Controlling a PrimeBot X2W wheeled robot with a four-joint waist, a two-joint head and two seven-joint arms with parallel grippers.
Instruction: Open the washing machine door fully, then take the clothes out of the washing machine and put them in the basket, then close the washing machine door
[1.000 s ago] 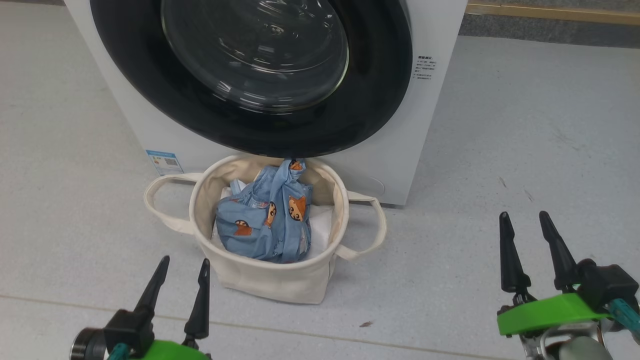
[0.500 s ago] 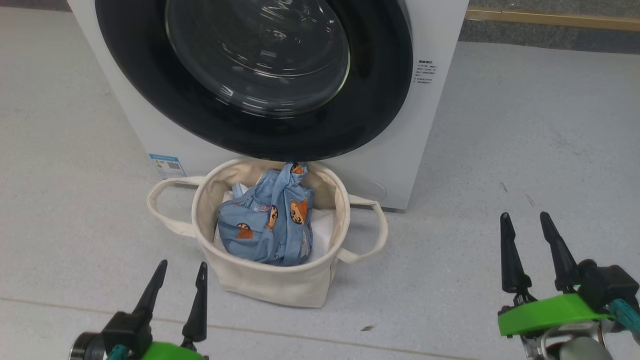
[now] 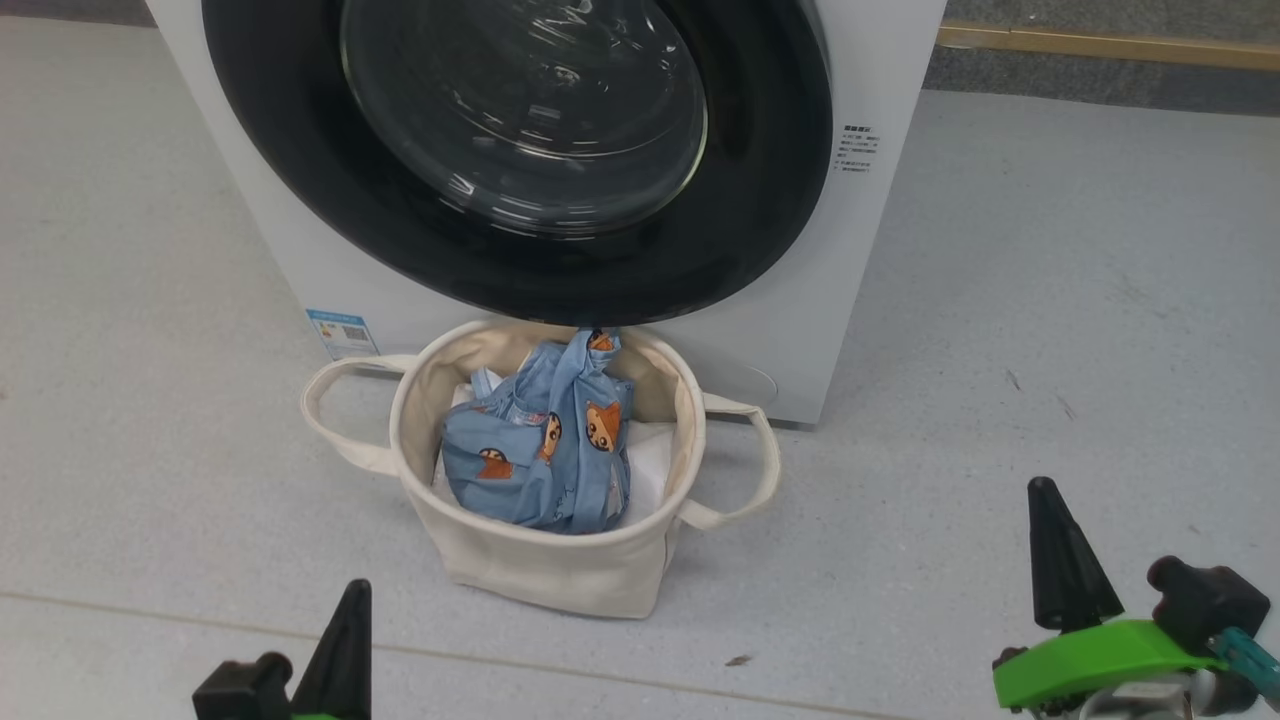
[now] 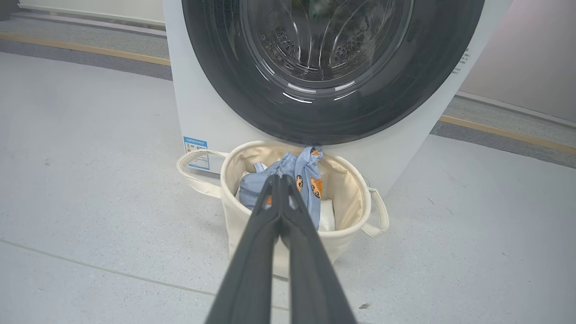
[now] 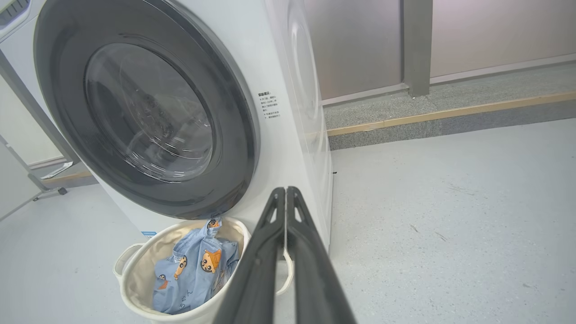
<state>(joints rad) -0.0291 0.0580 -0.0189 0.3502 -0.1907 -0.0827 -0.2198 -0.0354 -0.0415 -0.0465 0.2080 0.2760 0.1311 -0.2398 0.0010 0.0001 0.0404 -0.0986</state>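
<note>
Top of washing machine door (image 3: 520,150) cut off; tip of clothes (image 3: 540,460) possibly touching its rim. Clenched, empty: left gripper (image 4: 280,180), right gripper (image 5: 285,191).

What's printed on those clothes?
The clothes are light blue with orange-brown cartoon faces; clearest in head view.

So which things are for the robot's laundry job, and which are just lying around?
For the job: washing machine door; washing machine; clothes; basket.
Just lying about: small brown scrap on the floor.
</note>
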